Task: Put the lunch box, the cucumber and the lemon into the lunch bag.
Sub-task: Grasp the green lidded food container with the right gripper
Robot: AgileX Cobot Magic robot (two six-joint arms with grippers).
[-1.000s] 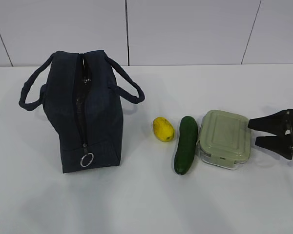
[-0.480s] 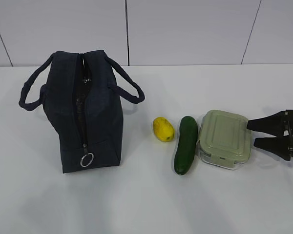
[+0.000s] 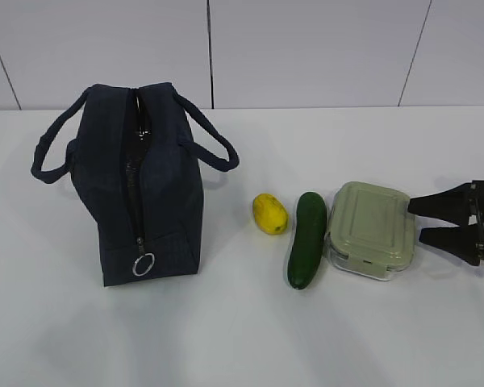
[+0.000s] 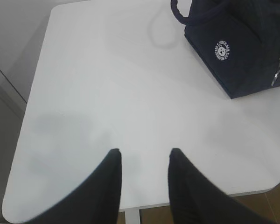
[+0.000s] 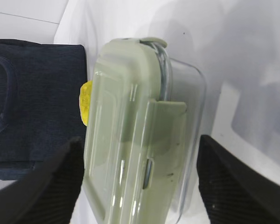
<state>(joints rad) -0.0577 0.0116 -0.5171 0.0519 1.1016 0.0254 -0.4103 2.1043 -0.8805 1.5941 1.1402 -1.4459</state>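
On the table (image 3: 242, 339), the lunch bag (image 3: 141, 189) stands at the left, one narrow end toward the camera, its zipper ring pull (image 3: 143, 264) hanging down that end. To its right, apart from it, lies the lemon (image 3: 269, 214). Just right of the lemon lies the cucumber (image 3: 307, 239), lengthwise toward the camera. The lunch box (image 3: 371, 229) sits immediately right of the cucumber. The right gripper (image 3: 413, 221) is at the lunch box's right end, a finger on either side. The left gripper (image 4: 142, 161) hangs above bare table, well away from the bag.
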